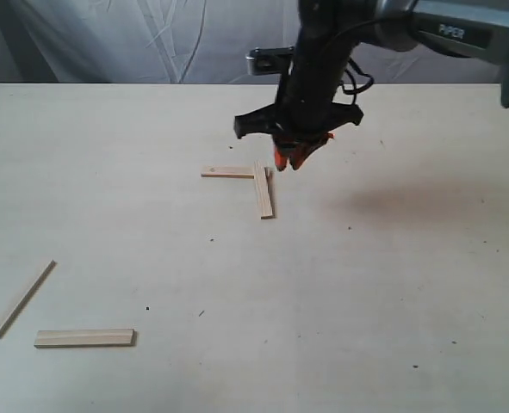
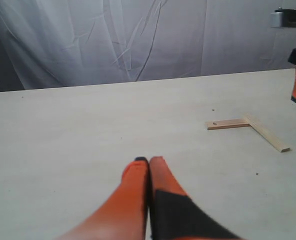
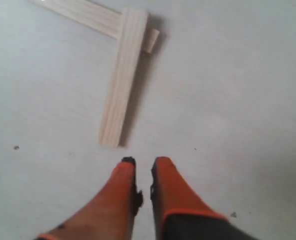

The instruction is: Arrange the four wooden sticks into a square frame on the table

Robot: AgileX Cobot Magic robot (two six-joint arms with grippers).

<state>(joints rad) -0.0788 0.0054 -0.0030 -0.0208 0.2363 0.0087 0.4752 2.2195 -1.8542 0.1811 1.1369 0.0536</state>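
The right fingers (image 3: 173, 190), barely parted and empty, are best lifted straight above the two joined sticks (image 1: 263, 194), unnudged; the left fingers (image 2: 132, 195) are shut, empty

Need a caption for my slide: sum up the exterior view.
Right gripper hovers beside an L of two wooden sticks; two loose sticks wait on the table at lower left.

On the table (image 1: 392, 284), the top stick (image 1: 263, 191) crosses the under stick's (image 1: 228, 172) right end; the slanted stick (image 1: 20, 298) and the front stick (image 1: 84, 338) lie apart, front left.
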